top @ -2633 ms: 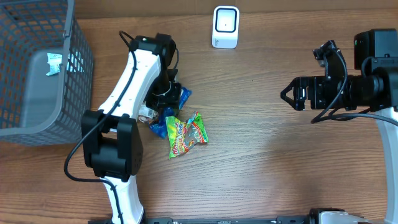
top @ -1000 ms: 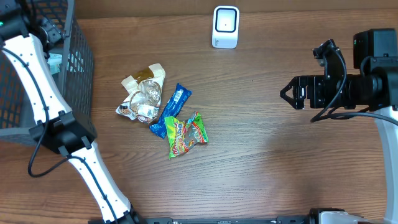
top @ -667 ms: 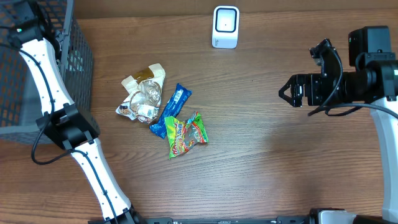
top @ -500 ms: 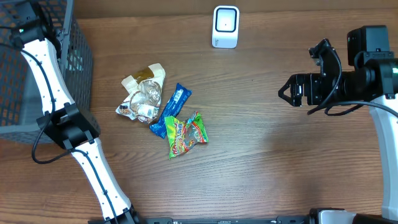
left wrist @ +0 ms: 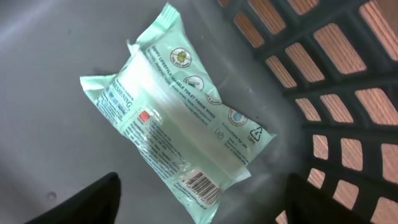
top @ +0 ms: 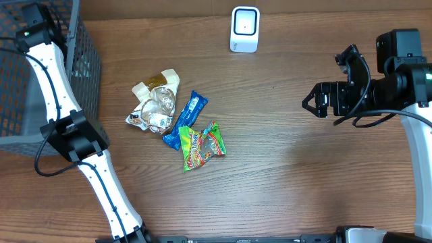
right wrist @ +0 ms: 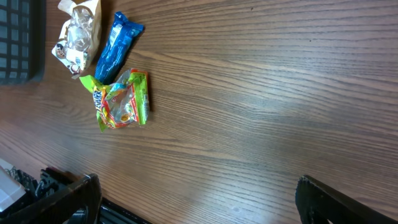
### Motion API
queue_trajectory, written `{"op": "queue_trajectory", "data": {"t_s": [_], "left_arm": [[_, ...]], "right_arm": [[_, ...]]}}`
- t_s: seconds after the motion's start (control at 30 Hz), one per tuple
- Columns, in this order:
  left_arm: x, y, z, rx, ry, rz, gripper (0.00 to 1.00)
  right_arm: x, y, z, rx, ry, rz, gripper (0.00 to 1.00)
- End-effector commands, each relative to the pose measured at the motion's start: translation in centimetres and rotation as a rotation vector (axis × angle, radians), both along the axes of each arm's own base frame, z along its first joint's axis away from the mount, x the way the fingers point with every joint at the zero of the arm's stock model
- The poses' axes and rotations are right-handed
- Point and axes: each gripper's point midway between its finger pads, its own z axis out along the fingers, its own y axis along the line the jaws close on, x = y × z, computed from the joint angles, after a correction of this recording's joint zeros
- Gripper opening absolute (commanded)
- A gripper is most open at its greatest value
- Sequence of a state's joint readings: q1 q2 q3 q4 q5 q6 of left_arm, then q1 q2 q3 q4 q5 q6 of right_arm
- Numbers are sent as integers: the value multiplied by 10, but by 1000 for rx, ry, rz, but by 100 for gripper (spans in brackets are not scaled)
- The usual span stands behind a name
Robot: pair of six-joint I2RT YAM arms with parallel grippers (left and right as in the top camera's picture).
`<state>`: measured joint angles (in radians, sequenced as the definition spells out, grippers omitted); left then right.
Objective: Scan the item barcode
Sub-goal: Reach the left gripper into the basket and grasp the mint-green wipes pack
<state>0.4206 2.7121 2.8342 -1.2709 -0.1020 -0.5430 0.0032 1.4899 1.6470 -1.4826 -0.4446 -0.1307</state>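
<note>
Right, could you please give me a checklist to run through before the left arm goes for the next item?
1. Left claw open, free of the tissue pack: ok.
2. Tissue pack lying inside the basket: ok.
3. Scanner unobstructed: ok.
4. Right claw open, well away from the blue bar: ok.
5. Blue bar lying apart from the candy bag: not ok, they touch.
6. Barcodes on those two facing up: cannot tell.

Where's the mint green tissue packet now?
Left wrist view: the mint green packet lies on the grey mesh basket's floor, near its wall, at the table's left.
</note>
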Motion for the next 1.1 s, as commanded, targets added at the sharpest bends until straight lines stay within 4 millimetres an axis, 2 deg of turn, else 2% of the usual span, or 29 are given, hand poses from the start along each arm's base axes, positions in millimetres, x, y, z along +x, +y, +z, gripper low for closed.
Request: {"op": "queue_trajectory", "data": {"t_s": [0.0, 0.13, 0.43, 0.63, 0.77, 0.83, 1.07], "left_arm": [[-13, -1, -68, -61, 121, 41, 78], [-13, 0, -78, -59, 131, 35, 81], [-1, 3, -95, -36, 99, -9, 98], [-11, -2, -116, -60, 150, -10, 97], [-19, -6, -128, -76, 183, -9, 88], [-20, -6, -128, -77, 186, -9, 79], [-20, -6, -128, -77, 189, -10, 59]], "right_arm": [[-1, 1, 0, 3, -2, 0, 100], [-1, 1, 0, 3, -2, 0, 100], [-2, 1, 0, 3, 6, 0, 100], [-3, 1, 0, 3, 7, -1, 100], [-3, 1, 0, 3, 11, -1, 100], [-4, 1, -1, 3, 14, -1, 100], [-5, 1, -1, 3, 18, -1, 100]]}}
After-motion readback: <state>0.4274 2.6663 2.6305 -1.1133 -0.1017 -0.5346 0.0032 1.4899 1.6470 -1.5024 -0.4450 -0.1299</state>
